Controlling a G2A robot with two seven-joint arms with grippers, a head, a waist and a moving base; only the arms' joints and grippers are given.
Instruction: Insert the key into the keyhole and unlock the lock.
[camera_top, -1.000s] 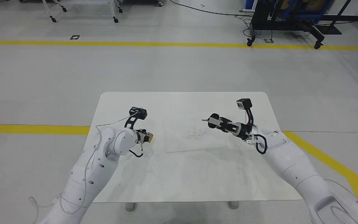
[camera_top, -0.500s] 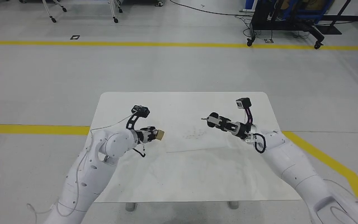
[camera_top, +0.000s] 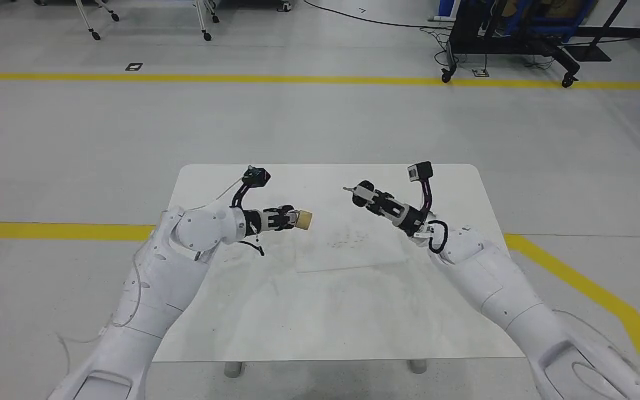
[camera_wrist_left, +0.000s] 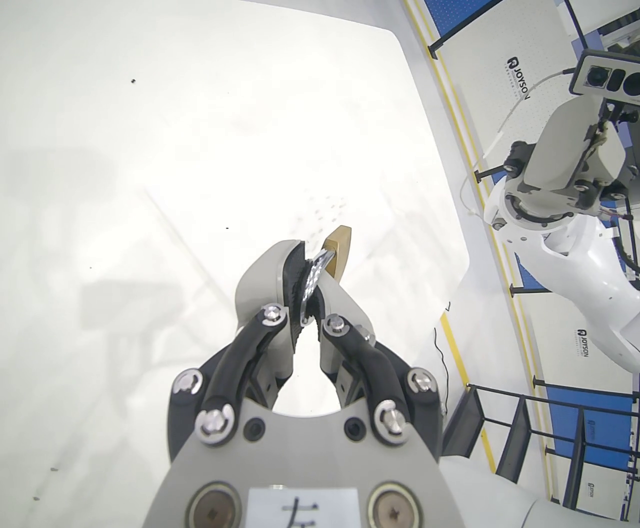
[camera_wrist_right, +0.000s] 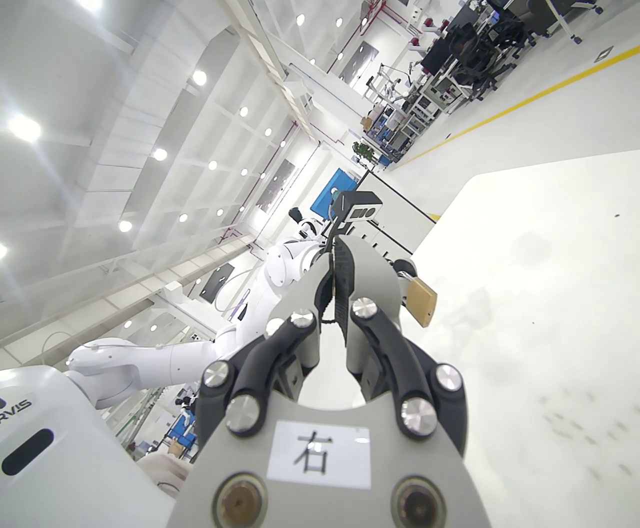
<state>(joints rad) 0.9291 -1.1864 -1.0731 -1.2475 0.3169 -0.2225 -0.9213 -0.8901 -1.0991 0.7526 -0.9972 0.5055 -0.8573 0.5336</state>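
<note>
Brass lock (camera_wrist_left: 339, 250) now nearer table (camera_top: 400, 300) middle: left gripper (camera_wrist_left: 312, 267) swung it toward right gripper (camera_top: 358, 192). Gap smaller, key can soon go in. Left fingers clamped on lock's silver loop; small lock up in air. Right fingers pinched on thin key (camera_top: 348, 187).

A white worktop (camera_top: 330, 320) with rounded corners is set on a pale grey floor (camera_top: 300, 130). Faint scuff marks (camera_top: 350, 240) are seen near its middle. A far yellow line (camera_top: 250, 78) is painted across the floor beyond it, and a near yellow line (camera_top: 60, 231) is hidden where it meets the worktop. A dark wheeled frame (camera_top: 520, 45) is parked at the far right.
</note>
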